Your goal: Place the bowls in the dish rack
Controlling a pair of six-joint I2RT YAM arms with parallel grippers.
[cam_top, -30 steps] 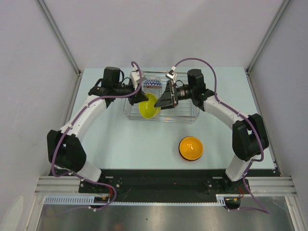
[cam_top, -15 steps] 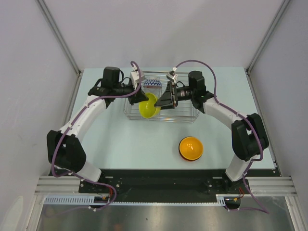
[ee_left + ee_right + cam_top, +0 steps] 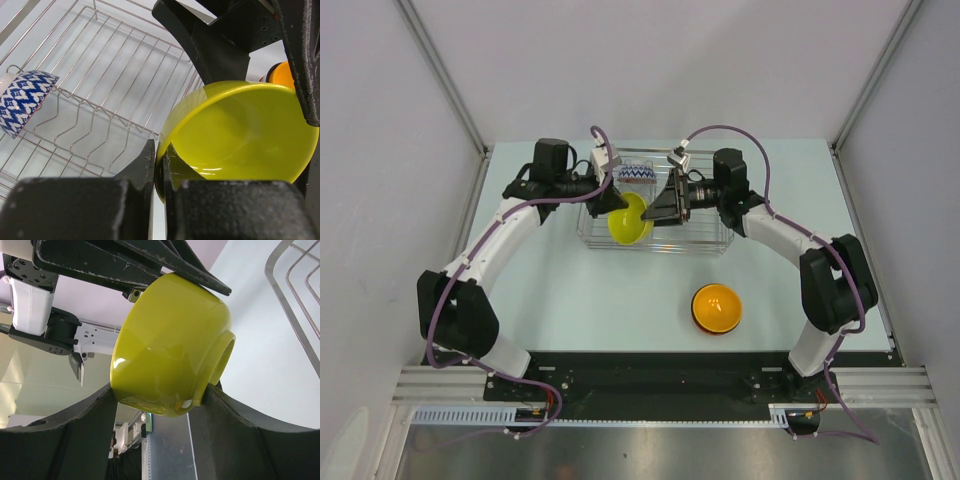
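My left gripper (image 3: 159,160) is pinched shut on the rim of the yellow bowl (image 3: 630,222), holding it tilted above the rack's (image 3: 710,245) near-left part, with its hollow facing up and toward the left arm. My right gripper (image 3: 157,389) reaches in from the rack's right side. Its fingers (image 3: 95,415) stand apart on either side of the bowl's outer wall and foot, close against it. I cannot tell whether they press on it or only flank it.

The zigzag bowl (image 3: 637,173) stands on edge at the rack's far side, just behind the yellow one. In the left wrist view, a blue bowl (image 3: 22,100) leans on edge among the rack's wires, well apart from the held bowl. The orange bowl (image 3: 717,306) sits upright on the table (image 3: 570,290), outside the rack on its near-right side and well apart from it.
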